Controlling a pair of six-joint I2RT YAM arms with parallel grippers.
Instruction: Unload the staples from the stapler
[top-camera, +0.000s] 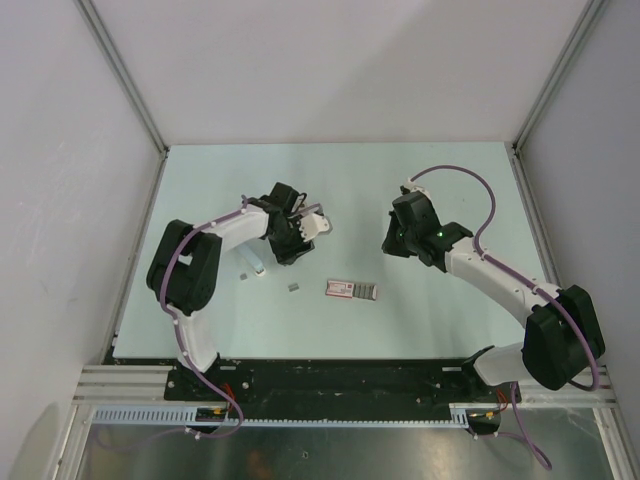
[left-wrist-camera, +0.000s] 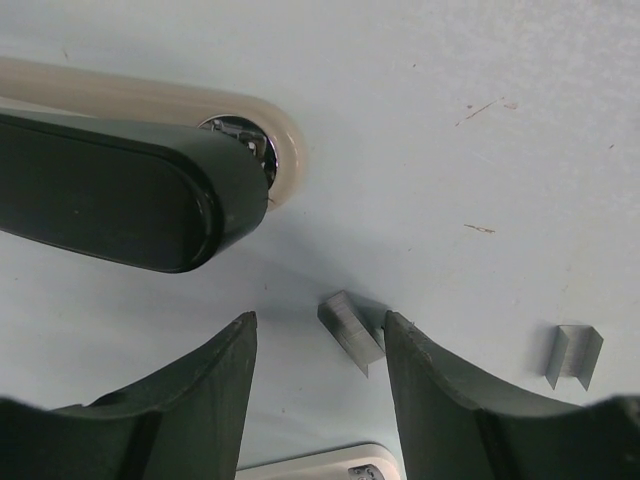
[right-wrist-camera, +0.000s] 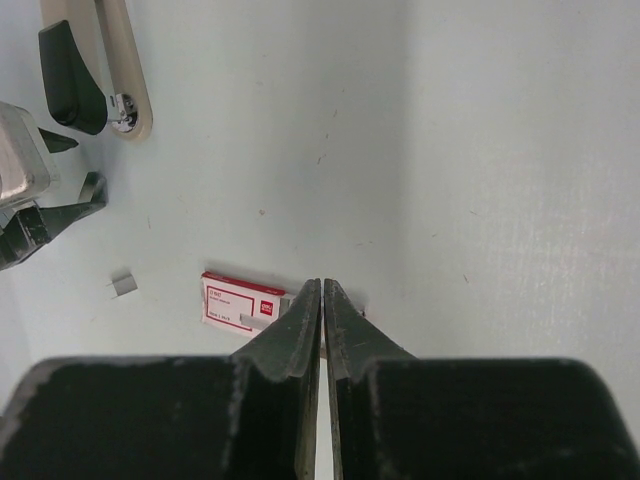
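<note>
Pale table, walled on three sides. Left gripper low over the surface. Right gripper well apart from it. Red-white box lies between the arms. Grey staples lie near the box's left.

The pale blue-green bench carries a few small things, all near its middle or left of it. A red-and-white staple box lies flat just toward 6 o'clock from the centre. At 9 o'clock from the box, apart from it, sits a short grey staple strip. Farther toward 9 o'clock lie a pale little tube and, just beside it, a tiny grey bit. Toward 12 o'clock from the staple strip rests a second staple strip, and near that, again toward 12 o'clock, the cream-and-black stapler. Faint scratches mark the surface.
</note>
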